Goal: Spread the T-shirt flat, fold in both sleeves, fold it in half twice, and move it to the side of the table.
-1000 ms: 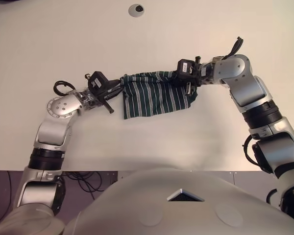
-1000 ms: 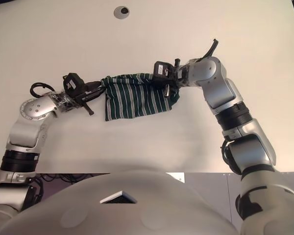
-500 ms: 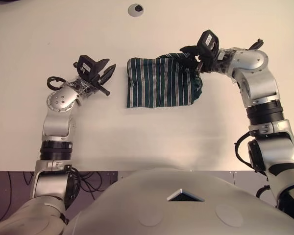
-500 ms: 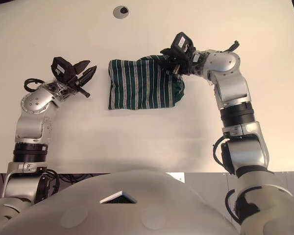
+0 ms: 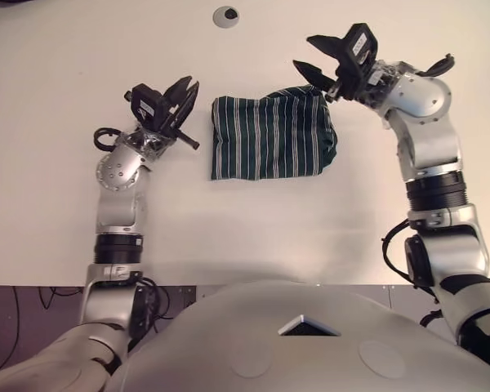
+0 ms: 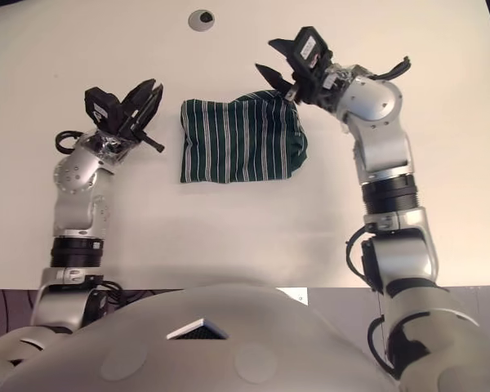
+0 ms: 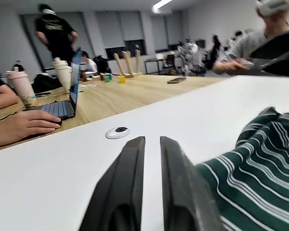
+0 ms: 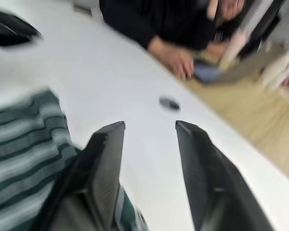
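Both have let go of the folded T-shirt [image 5: 269,139] mid-frame. The right gripper [image 5: 303,53] gapes empty and the left gripper [image 5: 189,85] is barely parted, also empty. Sliding it aside probably remains.

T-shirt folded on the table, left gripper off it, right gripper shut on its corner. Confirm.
No: the right gripper is open, not shut on the corner, as the right wrist view shows. The T-shirt does lie folded on the table, left gripper off it.
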